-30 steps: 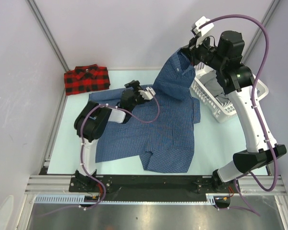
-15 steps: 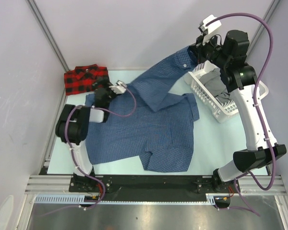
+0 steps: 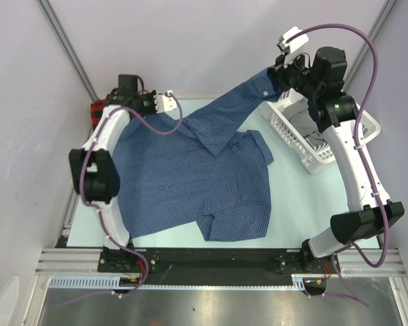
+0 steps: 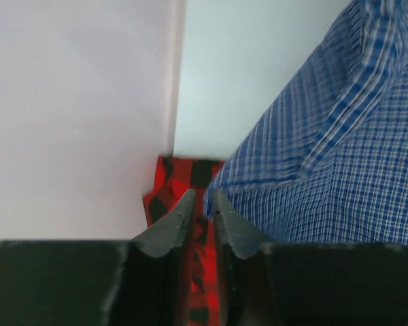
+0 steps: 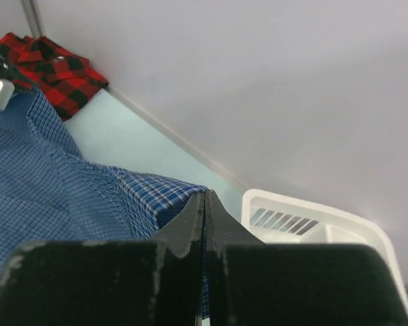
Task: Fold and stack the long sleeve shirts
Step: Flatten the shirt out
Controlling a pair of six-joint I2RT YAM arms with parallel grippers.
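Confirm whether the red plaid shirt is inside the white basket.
No, the red plaid shirt lies on the table by the far wall, apart from the white basket.

A white slatted basket (image 3: 289, 139) stands at the counter's (image 3: 292, 204) far right corner, tilted askew to the edges, with grey cloth (image 3: 317, 141) lying inside. The counter is pale blue-green. An aluminium rail (image 3: 224, 261) runs along its near edge.

A pale mint desk (image 3: 296, 204) stands boxed in by plain lilac-grey walls (image 3: 190, 47), with grey metal posts (image 3: 68, 51) at the back corners and an aluminium rail (image 3: 68, 260) along its near edge.
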